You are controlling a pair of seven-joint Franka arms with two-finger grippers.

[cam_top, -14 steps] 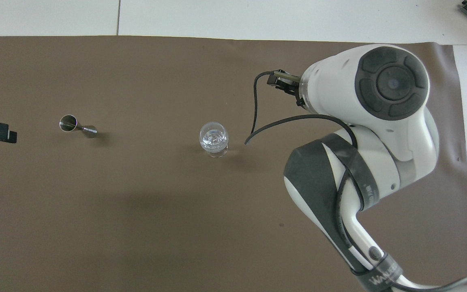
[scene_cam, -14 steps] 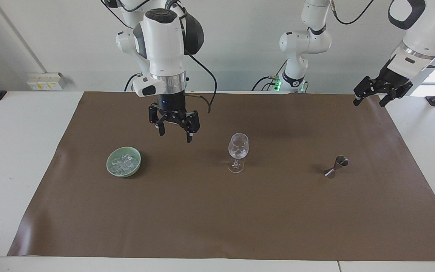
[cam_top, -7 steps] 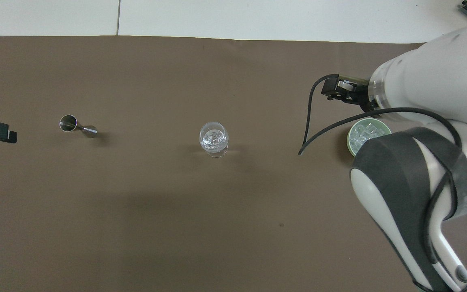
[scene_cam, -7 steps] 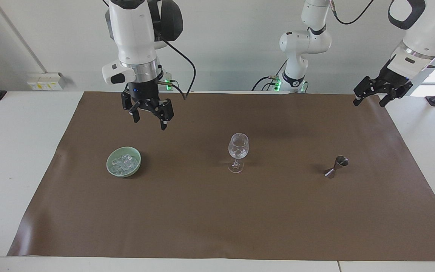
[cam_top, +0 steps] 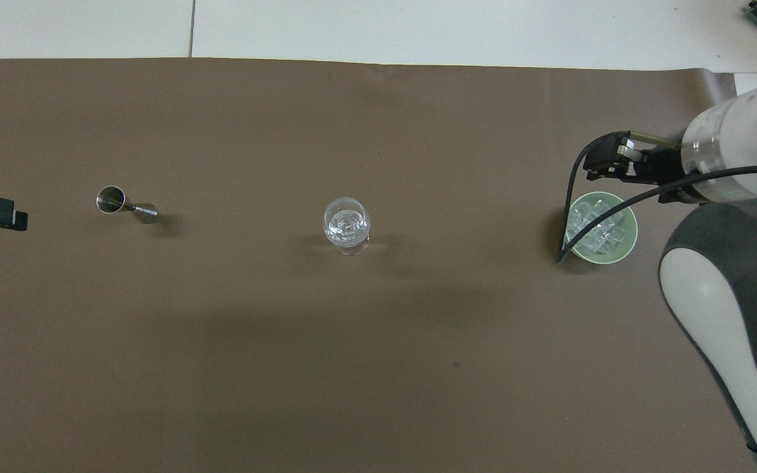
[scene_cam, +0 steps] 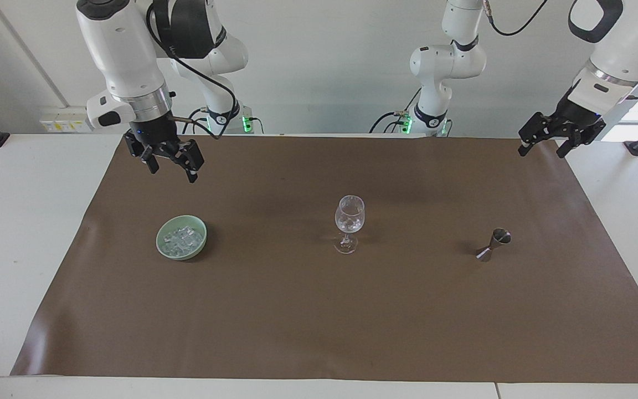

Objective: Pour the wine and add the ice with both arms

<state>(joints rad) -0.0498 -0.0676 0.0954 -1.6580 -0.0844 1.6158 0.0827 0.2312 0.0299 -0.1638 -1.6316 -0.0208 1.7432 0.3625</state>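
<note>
A clear wine glass stands upright mid-mat with glinting clear pieces inside. The ice lies heaped in a pale green bowl toward the right arm's end. My right gripper hangs open and empty, high over the mat near its corner. My left gripper waits open and empty above the mat's edge at the left arm's end. Wine is out of view.
A small steel jigger stands on the brown mat toward the left arm's end. White table borders the mat on three sides. The right arm's elbow fills one lower corner of the overhead view.
The right arm has swung away from the glass toward its own end of the table and risen, uncovering the bowl in the overhead view. The left arm has not moved.
</note>
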